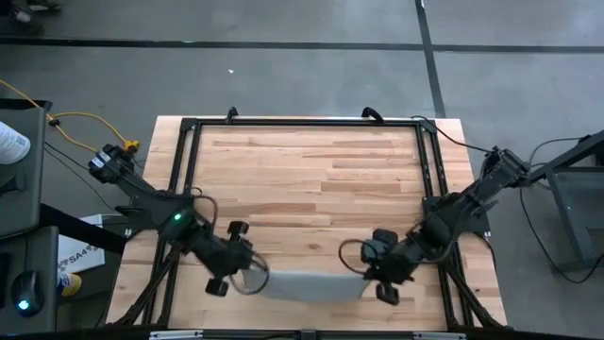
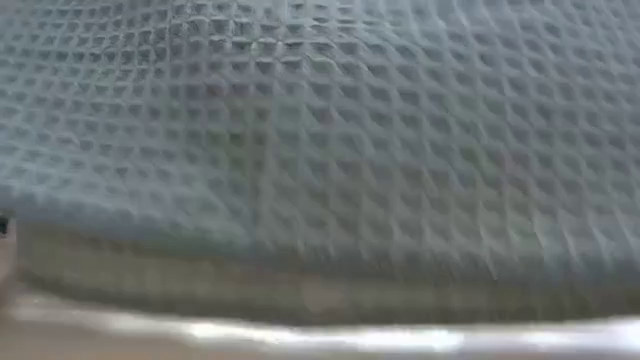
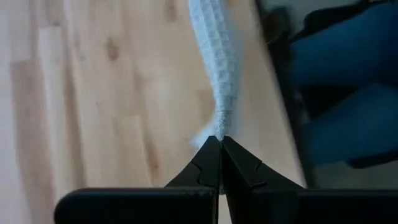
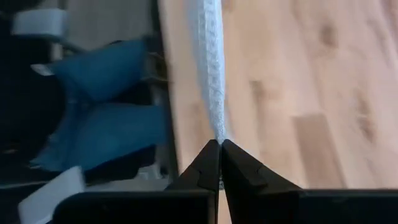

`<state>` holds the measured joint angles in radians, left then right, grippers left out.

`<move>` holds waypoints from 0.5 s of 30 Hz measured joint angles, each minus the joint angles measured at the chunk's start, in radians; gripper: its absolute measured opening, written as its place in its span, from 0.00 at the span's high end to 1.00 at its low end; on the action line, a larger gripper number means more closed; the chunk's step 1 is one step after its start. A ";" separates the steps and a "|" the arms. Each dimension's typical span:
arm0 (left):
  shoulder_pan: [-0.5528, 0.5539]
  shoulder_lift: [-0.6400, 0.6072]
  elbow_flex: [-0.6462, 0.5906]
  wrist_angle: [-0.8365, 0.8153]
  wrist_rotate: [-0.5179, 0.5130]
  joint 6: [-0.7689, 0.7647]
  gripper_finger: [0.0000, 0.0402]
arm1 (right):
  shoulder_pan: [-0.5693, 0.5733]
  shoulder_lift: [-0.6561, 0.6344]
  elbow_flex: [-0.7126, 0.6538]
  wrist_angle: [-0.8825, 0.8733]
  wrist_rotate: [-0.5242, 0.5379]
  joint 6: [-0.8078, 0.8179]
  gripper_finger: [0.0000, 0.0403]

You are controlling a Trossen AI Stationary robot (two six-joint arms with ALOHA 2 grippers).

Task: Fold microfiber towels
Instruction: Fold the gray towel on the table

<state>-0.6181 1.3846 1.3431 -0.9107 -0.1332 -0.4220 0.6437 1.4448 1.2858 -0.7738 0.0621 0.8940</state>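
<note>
The light grey-blue waffle-weave towel [image 1: 307,285] hangs as a narrow band between my two grippers near the table's near edge. It fills the low view [image 2: 320,150] and runs away from the fingers in both wrist views. My left gripper [image 1: 253,280] is shut on its left end. My right gripper [image 1: 366,276] is shut on its right end. Whether its lower edge touches the wood I cannot tell. My left gripper pinches the towel's left end [image 3: 219,132] between its two fingers, which point steeply down from the table's left. The cloth runs on from the fingertips in a gathered band. My right gripper pinches the towel's right end [image 4: 218,135] between its two fingers, which point steeply down from the table's right. The cloth runs straight on from the fingertips as a thin band seen edge-on.
A black frame [image 1: 302,123] runs around the wooden tabletop [image 1: 311,189], whose middle and far parts are bare. A person's blue-clad legs [image 4: 106,118] show beyond the near edge in the right wrist view.
</note>
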 joint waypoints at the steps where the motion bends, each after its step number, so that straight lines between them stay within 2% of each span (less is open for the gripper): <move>1: 0.021 0.000 -0.019 -0.005 0.008 0.007 1.00 | -0.017 0.000 -0.013 -0.010 -0.013 0.000 0.99; 5: 0.109 0.000 -0.133 0.015 0.043 0.027 1.00 | -0.073 0.001 -0.075 -0.017 -0.046 0.002 0.99; 10: 0.222 0.000 -0.303 0.137 0.037 0.056 1.00 | -0.131 0.001 -0.159 0.001 -0.042 -0.022 0.99; 15: 0.305 0.000 -0.382 0.208 0.021 0.109 1.00 | -0.177 0.001 -0.221 0.016 -0.015 -0.055 0.99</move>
<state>-0.3129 1.3846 0.9614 -0.7031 -0.1120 -0.3134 0.4664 1.4456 1.0650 -0.7576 0.0470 0.8386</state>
